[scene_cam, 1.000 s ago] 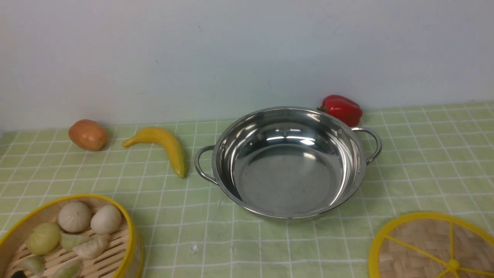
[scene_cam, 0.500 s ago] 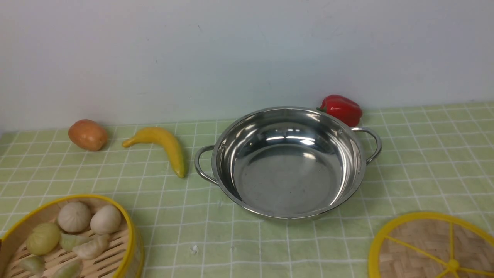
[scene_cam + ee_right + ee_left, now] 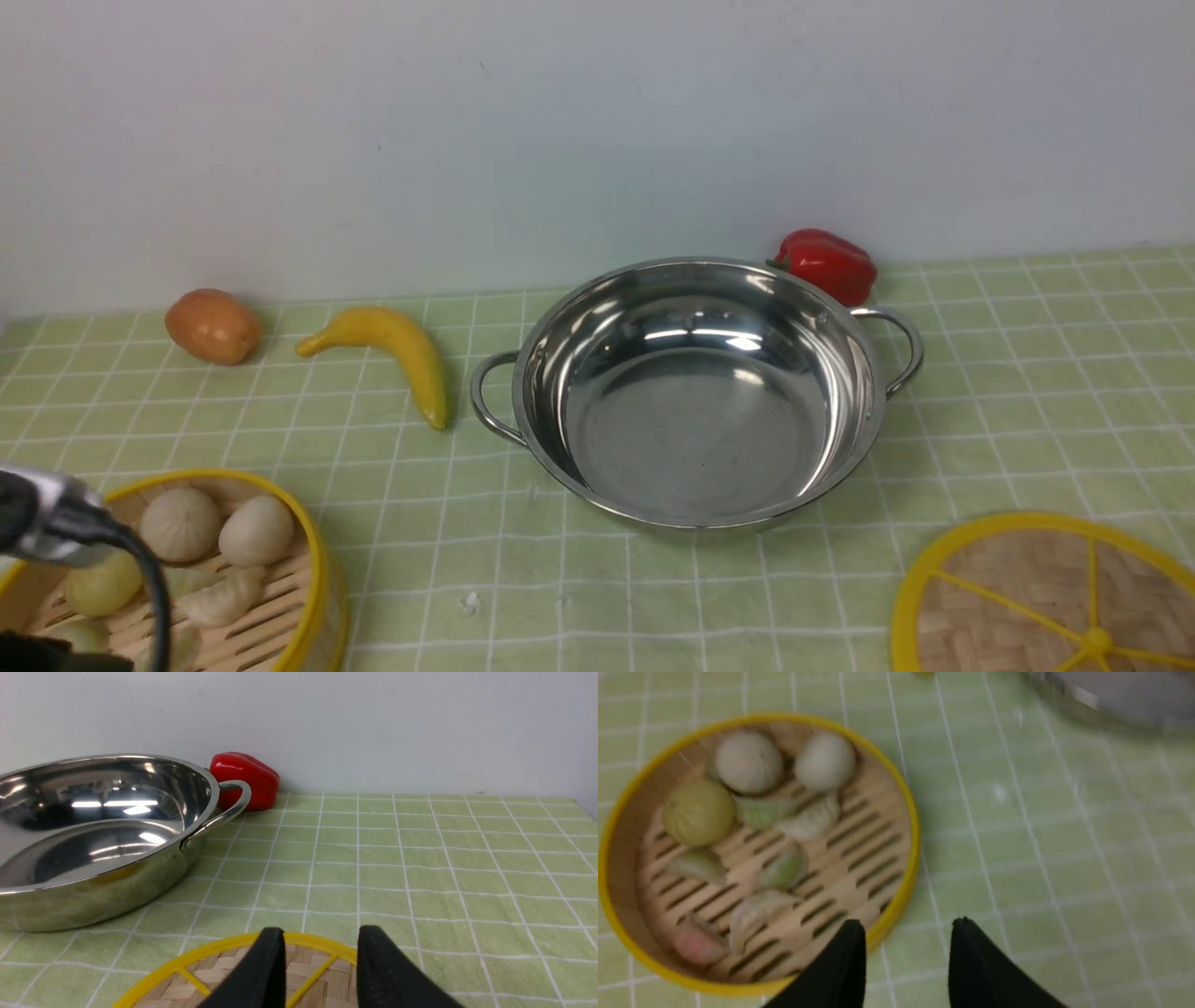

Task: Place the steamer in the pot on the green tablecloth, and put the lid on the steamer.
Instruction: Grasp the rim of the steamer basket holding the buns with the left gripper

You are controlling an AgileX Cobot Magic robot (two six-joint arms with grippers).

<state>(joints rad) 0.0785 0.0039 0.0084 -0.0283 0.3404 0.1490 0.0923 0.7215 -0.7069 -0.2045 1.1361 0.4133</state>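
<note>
- Standing in as landmark, one steel pot (image 3: pixel 698 439) on the green tablecloth (image 3: pixel 448 579); two loop handles, bowl empty.
- One steamer (image 3: pixel 322 597), on the cloth, nearer the camera than the pot and to its left, well apart from it. Round, yellow-rimmed, slatted floor.
- Inside the steamer, from the left wrist view: three round buns, two white and one yellow-green; six smaller dumplings, three pale green, two whitish, one pink. Nine pieces counted.
- One lid (image 3: pixel 1008 588), flat on the cloth, nearer the camera than the pot and to its right; partly cut off by the front view's edge.
- One red pepper (image 3: pixel 826 266), just behind the pot's right side.
- One banana (image 3: pixel 401 345), left of the pot, near its left handle.
- One brown-orange oval item (image 3: pixel 215 327), farther left of the pot, beyond the banana.
- Left gripper (image 3: pixel 909 933): fingers parted, a moderate gap between; cloth and a bit of steamer rim visible through it. Holds nothing. Whether a tip touches the rim, cannot tell.
- Right gripper (image 3: pixel 321 940): fingers parted too, moderate gap, nothing held; lid visible beyond the tips. Contact not seen.
- One blurred piece of left arm (image 3: pixel 65 518), left of the pot, partly hiding the steamer.
</note>
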